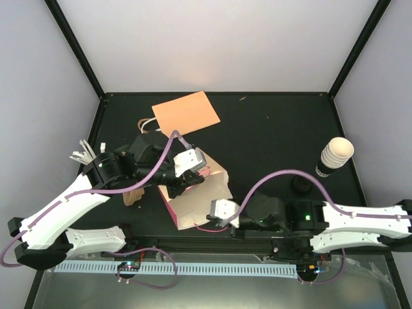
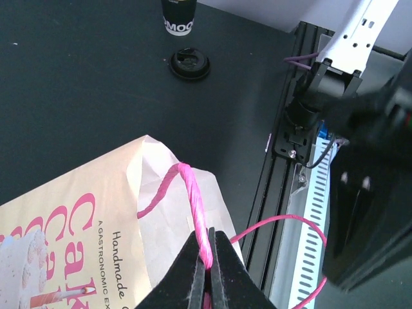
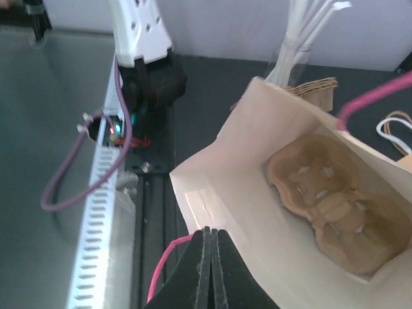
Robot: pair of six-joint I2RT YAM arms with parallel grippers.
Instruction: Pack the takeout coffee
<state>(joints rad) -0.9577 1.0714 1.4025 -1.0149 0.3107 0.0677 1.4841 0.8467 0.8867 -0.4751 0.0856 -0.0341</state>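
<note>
One stack of cups. One loose black lid [image 1: 300,185]. One printed cream bag [image 1: 190,207] with two pink handles [image 2: 193,199]. One flat orange bag [image 1: 185,112]. One pulp carrier [image 3: 335,206]. One bundle of white sticks [image 3: 293,38], too bunched to count singly. Two arms: left arm [image 1: 64,206], right arm [image 1: 360,222]. One tabletop [image 1: 270,129].

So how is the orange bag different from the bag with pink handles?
The orange bag lies flat and untouched; the pink-handled bag is open, with a pulp carrier inside. The orange bag has white handles; the other has pink handles. Both are paper bags.
</note>
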